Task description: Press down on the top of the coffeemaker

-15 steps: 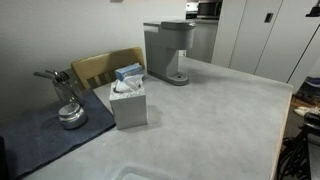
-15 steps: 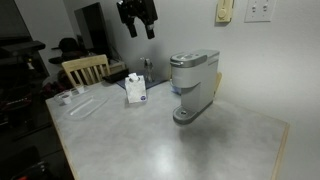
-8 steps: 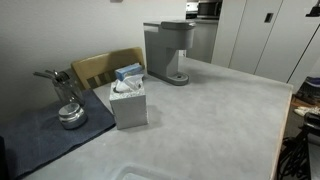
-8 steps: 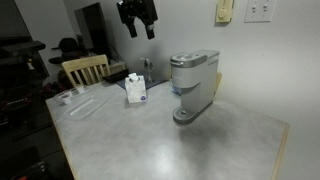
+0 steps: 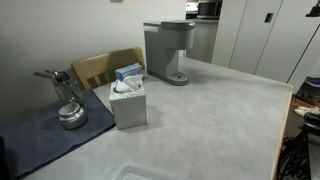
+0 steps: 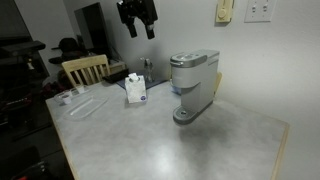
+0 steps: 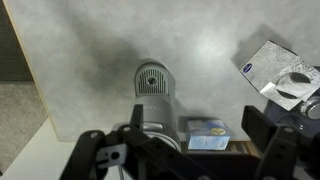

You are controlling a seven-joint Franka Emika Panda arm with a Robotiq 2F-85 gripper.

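The coffeemaker (image 5: 168,50) is a tall grey boxy machine with a darker top head, standing on the grey table in both exterior views (image 6: 193,85). The wrist view looks down on its top (image 7: 152,95). My gripper (image 6: 139,28) hangs high above the table, to the left of the coffeemaker and well above it, touching nothing. In the wrist view the gripper (image 7: 180,148) is open and empty, its black fingers (image 7: 268,140) spread wide at the bottom of the frame. It does not show in the exterior view that has the tissue box in front.
A grey tissue box (image 5: 128,102) (image 6: 136,88) stands mid-table. A shiny metal gadget (image 5: 68,105) sits on a dark cloth (image 5: 45,135). A wooden chair (image 6: 85,68) is behind the table. A small blue box (image 7: 207,135) lies beside the coffeemaker.
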